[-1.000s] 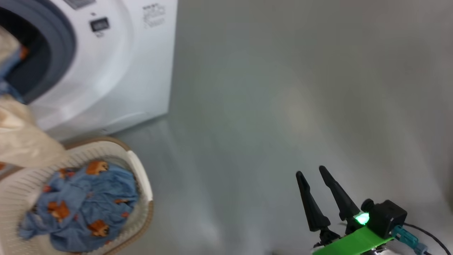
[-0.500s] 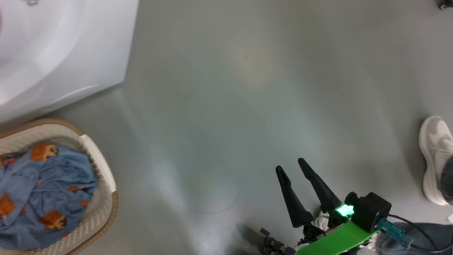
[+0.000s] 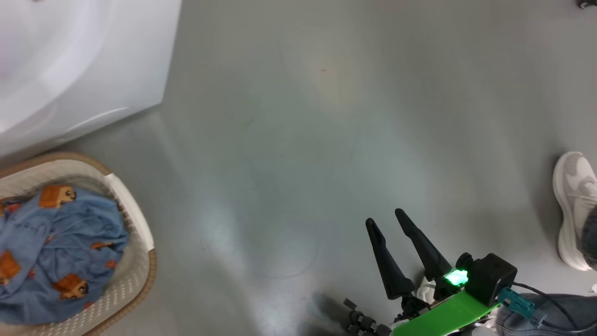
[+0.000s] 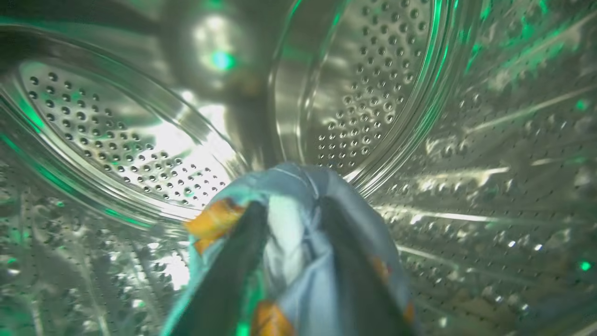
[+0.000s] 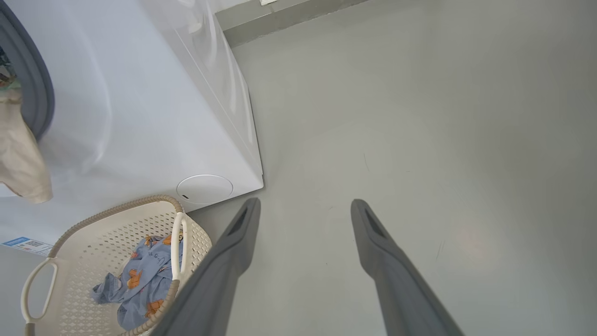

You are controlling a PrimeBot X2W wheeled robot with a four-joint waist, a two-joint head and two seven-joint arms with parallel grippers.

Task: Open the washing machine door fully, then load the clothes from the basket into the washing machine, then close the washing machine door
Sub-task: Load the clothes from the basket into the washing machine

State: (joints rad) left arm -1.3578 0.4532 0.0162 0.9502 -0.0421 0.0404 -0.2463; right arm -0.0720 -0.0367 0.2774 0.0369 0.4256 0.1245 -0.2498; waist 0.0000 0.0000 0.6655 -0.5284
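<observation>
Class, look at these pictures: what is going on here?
The left gripper is deep inside the steel drum of the washing machine, with a piece of the blue printed clothes bunched between its fingers; whether it is gripped is unclear. More lies in the basket on the floor. The right gripper hangs open over the floor.

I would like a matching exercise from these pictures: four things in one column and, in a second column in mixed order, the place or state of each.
Things
1. left gripper
2. right gripper
3. basket
4. white shoe

Places or states
A. on the grey floor, at the right edge of the head view
B. inside the steel drum, printed cloth between its fingers
C. open, above bare floor, holding nothing
D. in front of the washing machine, with blue clothes in it

Pairs: 1-B, 2-C, 3-D, 4-A
</observation>
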